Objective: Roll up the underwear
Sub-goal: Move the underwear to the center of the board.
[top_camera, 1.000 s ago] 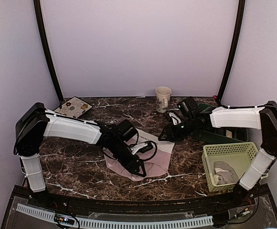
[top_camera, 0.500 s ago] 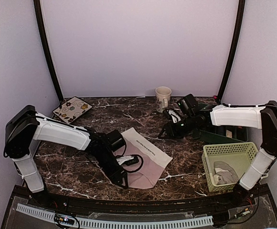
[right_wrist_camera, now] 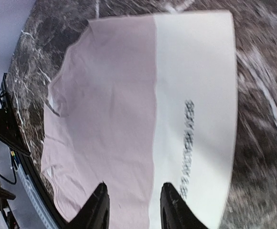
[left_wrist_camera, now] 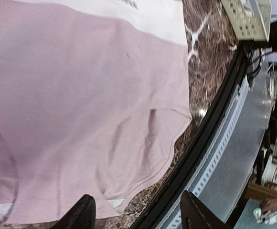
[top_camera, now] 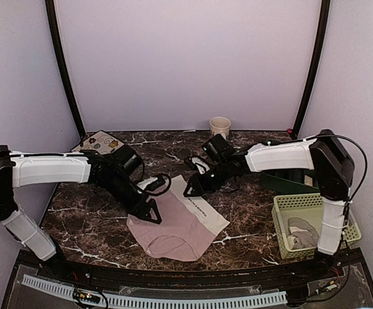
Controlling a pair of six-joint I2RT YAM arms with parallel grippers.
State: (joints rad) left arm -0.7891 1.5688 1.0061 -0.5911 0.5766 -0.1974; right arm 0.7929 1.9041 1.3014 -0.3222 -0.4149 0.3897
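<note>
Underwear [top_camera: 173,230], the pink pair, lies spread flat on the marble surface [top_camera: 96,225], right under both grippers. Prob. laid open so a roll can start from one edge.

L gripper [left_wrist_camera: 138,212]: fingers spread, nothing btwn them, low over the pink body near its left edge w/ the hem just ahead. Looks set to pin or lift that side.

R gripper [right_wrist_camera: 134,205]: fingers apart, not pinching anything, over the seam where pink meets the cream waistband [top_camera: 202,207], printed text to its right. Likely there to hold the band end.

Green basket [top_camera: 305,201], well right of R gripper, holds a grey cloth [top_camera: 300,230], maybe a drop spot. Mug [top_camera: 220,125] sits beyond R gripper, out of the way.
</note>
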